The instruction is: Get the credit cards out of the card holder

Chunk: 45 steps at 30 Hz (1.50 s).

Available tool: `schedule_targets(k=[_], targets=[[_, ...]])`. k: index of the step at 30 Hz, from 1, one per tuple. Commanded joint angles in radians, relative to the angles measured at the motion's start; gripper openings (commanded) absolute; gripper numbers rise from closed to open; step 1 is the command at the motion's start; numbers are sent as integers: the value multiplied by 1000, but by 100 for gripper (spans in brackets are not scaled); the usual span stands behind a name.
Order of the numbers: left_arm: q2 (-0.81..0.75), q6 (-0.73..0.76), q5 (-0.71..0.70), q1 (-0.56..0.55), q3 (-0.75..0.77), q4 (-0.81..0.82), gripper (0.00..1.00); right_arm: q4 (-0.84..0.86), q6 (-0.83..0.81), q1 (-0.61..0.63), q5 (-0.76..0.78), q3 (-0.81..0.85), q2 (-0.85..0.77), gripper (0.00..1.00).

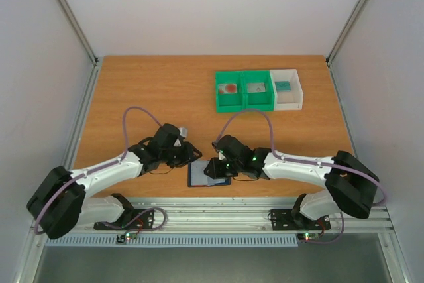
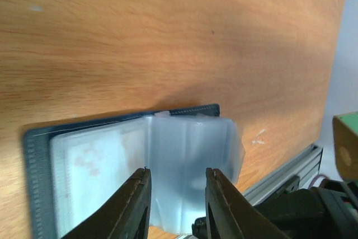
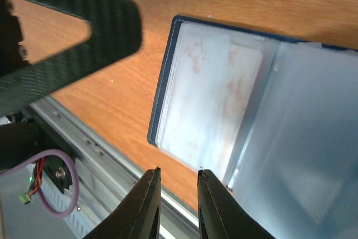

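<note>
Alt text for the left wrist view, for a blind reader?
An open navy card holder lies on a wooden table, with a card bearing reddish marks inside. The left tool has its two dark fingers apart at the bottom, a loose clear sleeve showing in the gap.

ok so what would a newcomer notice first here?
The card holder lies open at the table's near edge, the left gripper and right gripper crowded over it. The right wrist view shows a reddish-marked card through its cloudy plastic. Two green bins and a white bin sit far right.
</note>
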Motion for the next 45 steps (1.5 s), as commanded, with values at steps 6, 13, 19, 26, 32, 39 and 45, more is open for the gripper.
schedule_targets(k=[6,13,19,26,32,39,45], targets=[[-131,10,-23,69,-90,-94,30,-13,7,6,79,96,122,20],[-134,-6,17,71,-133,-30,42,-29,33,6,135,74,182,20],[-97,-13,65,70,-153,36,45,0,47,6,155,30,209,16],[-90,0,84,71,-146,32,52,-2,62,6,213,-16,212,9],[-89,10,81,70,-142,21,51,35,70,6,215,-46,201,7],[-59,16,80,70,-150,28,46,88,73,6,143,-45,166,12],[-24,16,100,70,-153,53,44,73,69,6,116,-7,141,18]])
